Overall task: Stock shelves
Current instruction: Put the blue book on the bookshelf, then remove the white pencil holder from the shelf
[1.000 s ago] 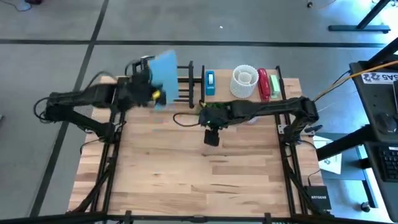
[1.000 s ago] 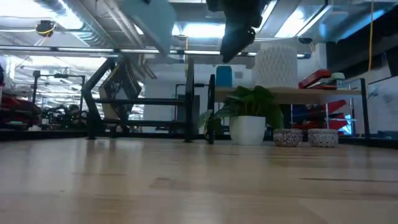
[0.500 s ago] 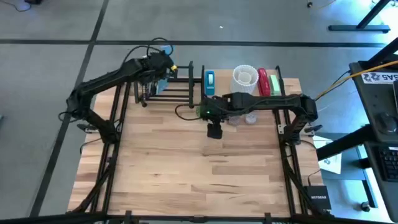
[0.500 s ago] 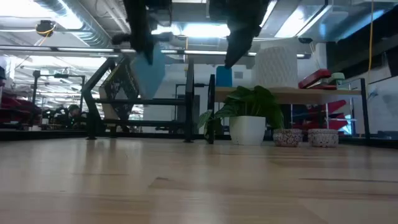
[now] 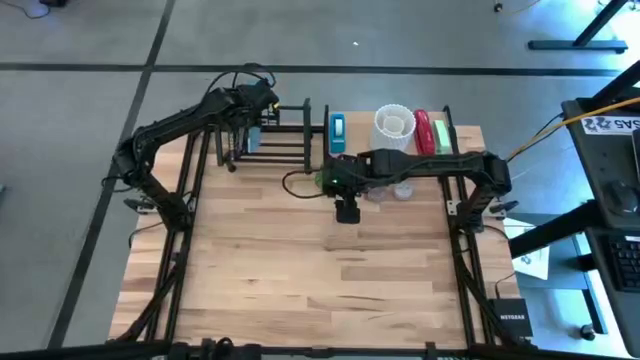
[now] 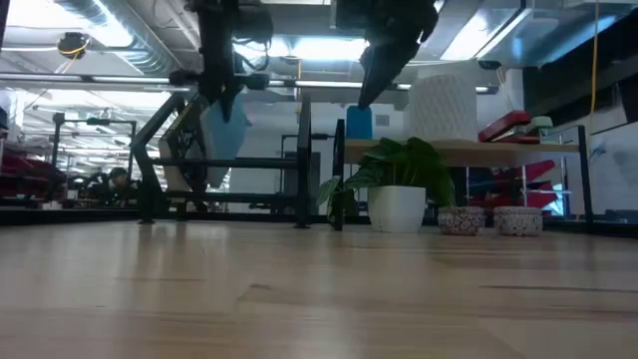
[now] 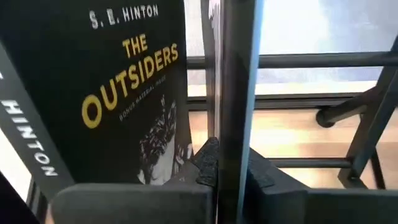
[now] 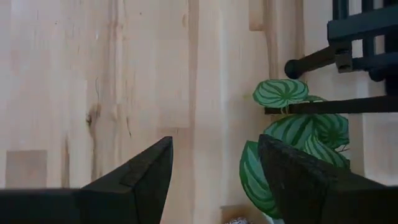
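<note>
My left gripper (image 5: 254, 112) is over the small black rack (image 5: 283, 135) at the table's far left, shut on a thin light-blue book (image 6: 224, 125) that hangs among the rack's bars. In the left wrist view a black book, "The Outsiders" (image 7: 124, 93), stands upright right beside the blue book. My right gripper (image 5: 347, 212) hovers open over the table, in front of the wood shelf board (image 6: 469, 148), with nothing between its fingers (image 8: 149, 168). My left gripper pinches the blue book's upper edge (image 7: 239, 140) between its two fingers (image 7: 205, 163), coming from above and pointing down. The book hangs upright below the fingers, edge-on to the wrist camera. Whether its lower end rests on the rack, I cannot tell.
On the shelf board stand a blue box (image 5: 337, 133), a white basket (image 5: 394, 130), a red stapler (image 5: 423, 135) and a green item (image 5: 441, 141). Under it are a potted plant (image 6: 397, 189) and two small pots (image 6: 462, 219). Bare tabletop (image 5: 320, 280) lies toward the near edge.
My left gripper has swung toward the far edge over the rack and gone down, still shut on the blue book. The book has turned from broad and tilted to upright, and has dropped in among the rack's bars.
</note>
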Robot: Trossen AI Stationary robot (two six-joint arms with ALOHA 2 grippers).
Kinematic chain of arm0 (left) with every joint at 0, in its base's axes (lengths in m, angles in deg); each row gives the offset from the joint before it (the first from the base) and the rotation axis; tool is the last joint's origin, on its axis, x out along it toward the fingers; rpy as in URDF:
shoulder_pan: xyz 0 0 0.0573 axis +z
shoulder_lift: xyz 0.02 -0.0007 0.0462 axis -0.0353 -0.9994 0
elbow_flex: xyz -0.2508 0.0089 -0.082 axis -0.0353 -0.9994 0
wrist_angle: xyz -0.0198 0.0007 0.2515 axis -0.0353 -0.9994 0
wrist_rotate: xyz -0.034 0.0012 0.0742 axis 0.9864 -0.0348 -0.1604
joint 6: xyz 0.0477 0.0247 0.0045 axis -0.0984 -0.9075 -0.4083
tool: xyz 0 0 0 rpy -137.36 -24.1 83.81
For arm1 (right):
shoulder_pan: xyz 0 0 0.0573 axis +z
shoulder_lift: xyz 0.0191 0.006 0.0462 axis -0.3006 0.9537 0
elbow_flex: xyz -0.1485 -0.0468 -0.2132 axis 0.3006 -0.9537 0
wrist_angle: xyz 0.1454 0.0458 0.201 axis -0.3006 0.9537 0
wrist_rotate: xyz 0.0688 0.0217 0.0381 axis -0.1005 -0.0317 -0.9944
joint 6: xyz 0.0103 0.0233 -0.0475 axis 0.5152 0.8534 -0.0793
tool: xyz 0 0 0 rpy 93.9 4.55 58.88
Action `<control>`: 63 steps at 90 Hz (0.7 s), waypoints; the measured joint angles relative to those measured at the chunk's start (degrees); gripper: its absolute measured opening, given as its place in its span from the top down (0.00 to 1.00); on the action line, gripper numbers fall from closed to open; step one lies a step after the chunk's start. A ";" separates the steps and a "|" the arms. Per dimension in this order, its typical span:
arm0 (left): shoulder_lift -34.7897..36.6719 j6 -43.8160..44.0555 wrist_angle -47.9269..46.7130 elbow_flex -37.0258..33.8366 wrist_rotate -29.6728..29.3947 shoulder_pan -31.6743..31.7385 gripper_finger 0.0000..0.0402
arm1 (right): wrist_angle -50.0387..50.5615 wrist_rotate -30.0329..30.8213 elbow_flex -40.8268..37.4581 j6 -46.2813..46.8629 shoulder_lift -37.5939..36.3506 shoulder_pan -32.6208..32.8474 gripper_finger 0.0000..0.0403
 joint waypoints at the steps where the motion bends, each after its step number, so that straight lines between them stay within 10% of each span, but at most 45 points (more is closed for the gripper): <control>1: 0.00 0.15 -0.18 0.01 -0.01 0.08 0.97 | 0.00 0.00 0.01 -0.06 0.00 0.00 0.45; 63: 1.81 2.50 -6.76 0.32 -1.50 0.72 0.78 | -0.04 -0.06 0.01 -1.32 0.00 0.00 0.45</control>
